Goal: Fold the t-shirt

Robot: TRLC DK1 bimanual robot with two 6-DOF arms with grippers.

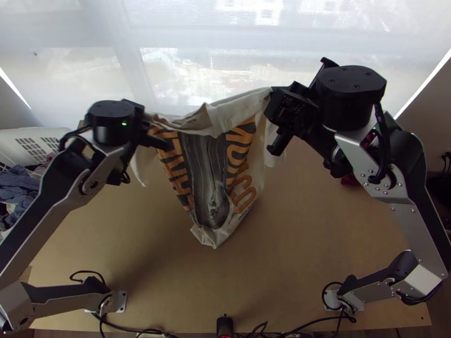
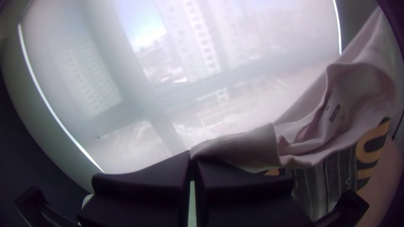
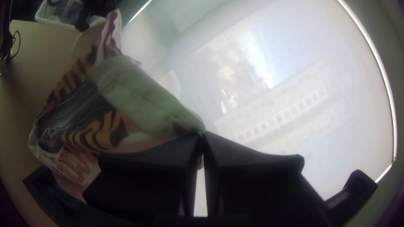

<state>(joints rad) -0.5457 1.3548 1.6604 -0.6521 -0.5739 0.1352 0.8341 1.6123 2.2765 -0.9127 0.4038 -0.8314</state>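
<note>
Above the table (image 1: pixel 315 225), the left gripper (image 2: pixel 192 157) and right gripper (image 3: pixel 202 135) were both clamped on the shirt (image 1: pixel 239 169), which needed slow, even lowering.

Has the left arm (image 1: pixel 45 205) bent up the left side of the frame, its black wrist (image 1: pixel 113 115) green-lit at upper left, the left gripper (image 1: pixel 144 121) aimed rightward. Has the right arm (image 1: pixel 416 228) bent up the right side, the right gripper (image 1: pixel 272 101) slightly higher, right of top centre, aimed leftward. Holds both pairs of flat fingers (image 2: pixel 143 180) closed at the tips, bottom centre in each wrist view.
</note>
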